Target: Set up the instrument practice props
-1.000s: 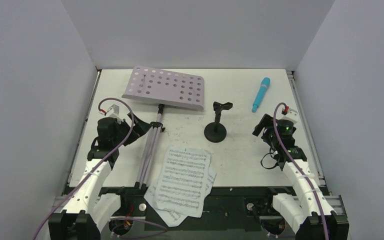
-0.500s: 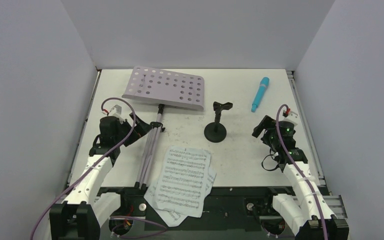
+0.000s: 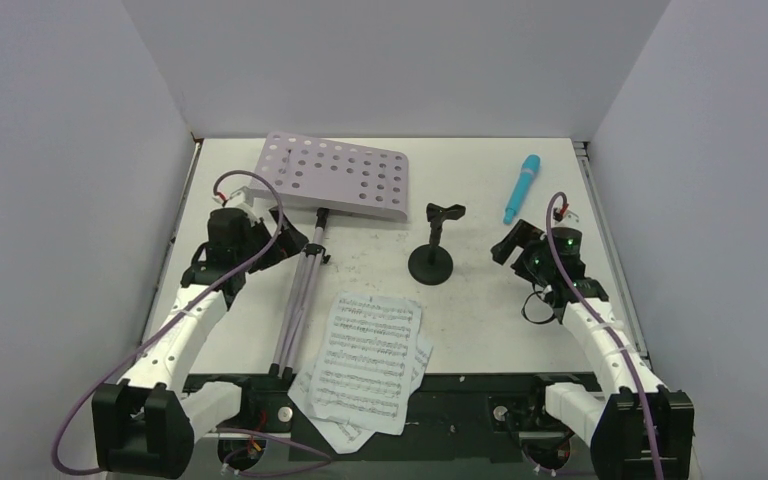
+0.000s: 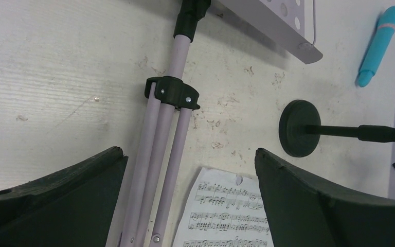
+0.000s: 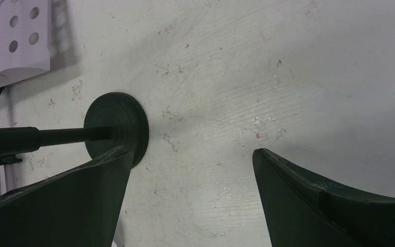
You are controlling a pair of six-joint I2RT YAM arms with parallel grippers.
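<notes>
Left tool [image 3: 285, 241]: spread wide, nothing held, poised above the folded legs of the lilac music stand [image 3: 334, 176]. Stand is laid flat on the tabletop [image 3: 500, 320], long axis run from near edge to far, desk end farthest. Black leg collar [image 4: 171, 92] is seen just ahead, inside the tool's opening, left of centre. Right tool [image 3: 508, 246]: likewise spread, empty, placed nearer the mic stand [image 3: 431, 262]. Raising the stand is judged to fall to the left arm.

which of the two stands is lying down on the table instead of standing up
The lilac music stand: its pole and folded tripod legs lie flat, with the perforated desk at the far end. The small black mic stand stands upright on its round base.
</notes>
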